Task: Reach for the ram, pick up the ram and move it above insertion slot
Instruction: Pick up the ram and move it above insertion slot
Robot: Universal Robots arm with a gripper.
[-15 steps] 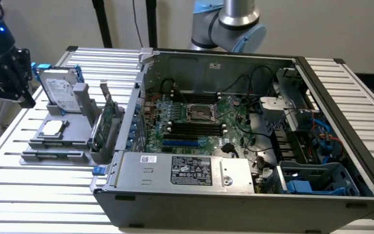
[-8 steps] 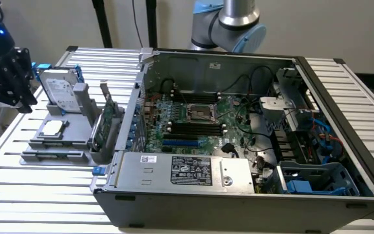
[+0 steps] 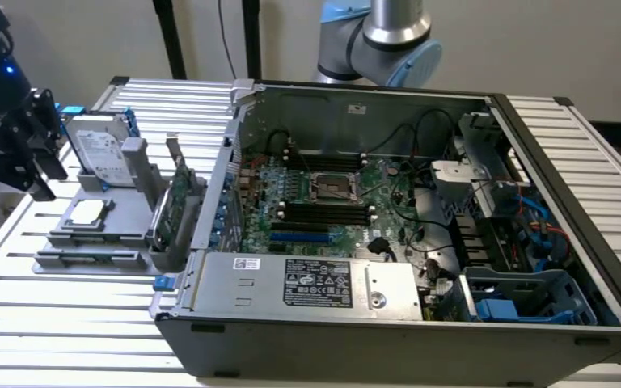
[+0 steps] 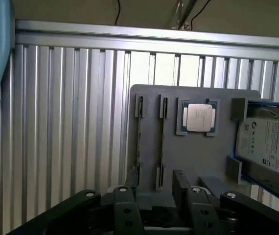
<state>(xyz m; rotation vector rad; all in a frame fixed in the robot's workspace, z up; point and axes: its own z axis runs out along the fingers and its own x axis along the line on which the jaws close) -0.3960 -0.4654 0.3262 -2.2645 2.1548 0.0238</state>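
A grey holder tray [image 4: 193, 161] lies on the slatted table, beside the open computer case [image 3: 397, 323]. Two narrow slots in it show thin edge-on strips [image 4: 139, 142]; the nearer one looks like the ram, its green face hidden. My gripper [image 4: 159, 210] hovers over the tray's near end, its black fingers [image 4: 125, 208] open with nothing between them. In the exterior view the gripper [image 3: 43, 182] hangs at the far left, above and beside the tray. The motherboard's dark memory slots [image 3: 327, 214] lie inside the case.
The tray also carries a silver processor [image 4: 198, 117], a labelled hard drive [image 4: 271, 142] and an upright green card [image 3: 178, 198]. The case wall [image 3: 219, 194] rises right beside the tray. Cables and drive cages crowd the case on the exterior view's right.
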